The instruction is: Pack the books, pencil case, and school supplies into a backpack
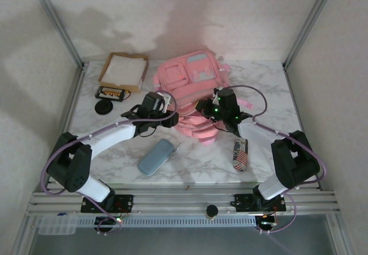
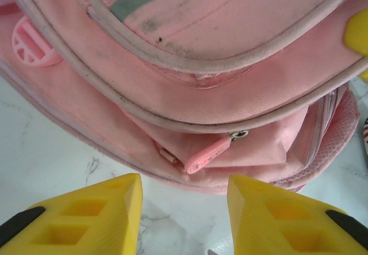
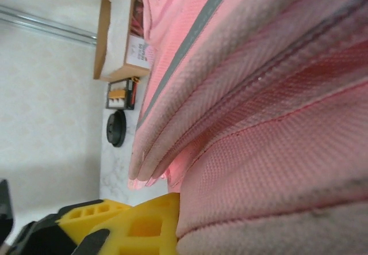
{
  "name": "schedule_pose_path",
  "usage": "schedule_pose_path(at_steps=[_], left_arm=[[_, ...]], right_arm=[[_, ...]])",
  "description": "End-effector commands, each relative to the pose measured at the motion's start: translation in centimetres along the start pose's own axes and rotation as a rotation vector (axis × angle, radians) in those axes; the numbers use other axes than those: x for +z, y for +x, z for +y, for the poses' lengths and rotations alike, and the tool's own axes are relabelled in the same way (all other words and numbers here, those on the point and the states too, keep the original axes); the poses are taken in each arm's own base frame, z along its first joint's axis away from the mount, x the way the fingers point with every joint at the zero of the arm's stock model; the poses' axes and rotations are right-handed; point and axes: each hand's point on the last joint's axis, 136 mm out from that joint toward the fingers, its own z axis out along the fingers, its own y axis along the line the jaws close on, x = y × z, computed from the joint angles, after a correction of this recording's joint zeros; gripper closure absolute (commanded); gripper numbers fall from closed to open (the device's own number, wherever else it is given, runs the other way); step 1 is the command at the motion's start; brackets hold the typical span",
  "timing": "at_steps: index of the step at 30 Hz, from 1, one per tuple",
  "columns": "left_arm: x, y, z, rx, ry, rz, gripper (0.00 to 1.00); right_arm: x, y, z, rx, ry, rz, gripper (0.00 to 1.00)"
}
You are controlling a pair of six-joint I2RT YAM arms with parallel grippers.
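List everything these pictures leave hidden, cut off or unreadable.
- Top view: the left arm and right arm cover the near end of the backpack.
- Right wrist view: backpack fabric hides the right hand's fingertips, so it is unclear whether they pinch anything.
- Left wrist view: the backpack runs off the top edge.
- Top view: the flag-printed item is too small to identify.
- Top view: a white sheet covers whatever is in the cardboard tray.

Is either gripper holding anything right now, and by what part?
Left gripper: open, nothing held. Right gripper: shut against the backpack fabric; a pinch cannot be told.
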Motion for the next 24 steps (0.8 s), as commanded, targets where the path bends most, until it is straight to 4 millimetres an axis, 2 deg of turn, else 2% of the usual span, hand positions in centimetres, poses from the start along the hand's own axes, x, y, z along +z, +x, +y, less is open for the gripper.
schedule_pose_path(at_steps=[1, 5, 8, 13, 17, 24], left_arm=[[0.8, -0.4, 0.0, 0.042, 0.015, -0.017, 0.56], [1.0, -0.6, -1.7, 0.057, 0.083, -0.011, 0.56], [1.3, -0.2, -1.9, 0.094, 0.090, -0.005, 0.55], [1.0, -1.0, -2.8, 0.146, 0.145, -0.090, 0.50], [1.5, -0.7, -4.2, 0.178, 0.197, -0.059, 0.52], [2.8, 0.4, -3.9, 0.202, 0.131, -0.017, 0.55]], right_arm=[[-1.5, -3.0, 2.8, -0.012, -0.064, -0.079, 1.00], [-1.8, -3.7, 3.9, -0.019, -0.093, -0.071, 1.00], [-2.0, -4.1, 4.6, -0.033, -0.111, -0.074, 1.00], [-2.1, -4.4, 4.9, -0.027, -0.127, -0.067, 1.00], [-2.0, -4.5, 5.1, -0.036, -0.128, -0.064, 1.00], [-1.8, -4.7, 5.0, -0.032, -0.136, -0.068, 1.00]])
